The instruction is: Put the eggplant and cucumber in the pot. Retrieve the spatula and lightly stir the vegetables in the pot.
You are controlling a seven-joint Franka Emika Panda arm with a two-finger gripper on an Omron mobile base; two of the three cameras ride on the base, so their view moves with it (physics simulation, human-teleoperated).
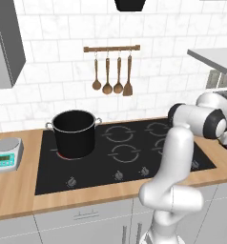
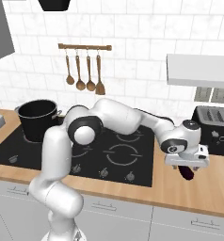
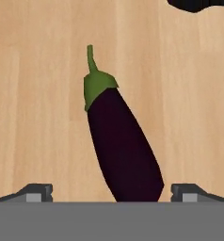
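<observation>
Two dark fingertips of pincer (image 3: 112,193) standing spread wide, released, straddling blunt end of glossy dark-purple eggplant (image 3: 123,150) with green cap and stem. Eggplant lying flat on light wooden tabletop (image 3: 38,117), stem pointing away from pincer. Pincer (image 2: 188,170) hanging low over tabletop right of black glass cooktop (image 2: 118,155). Large black cylindrical stockpot (image 1: 74,133) sitting on cooktop's far-left burner, well apart from eggplant. Wooden utensils (image 1: 112,76) hanging on wall rail.
</observation>
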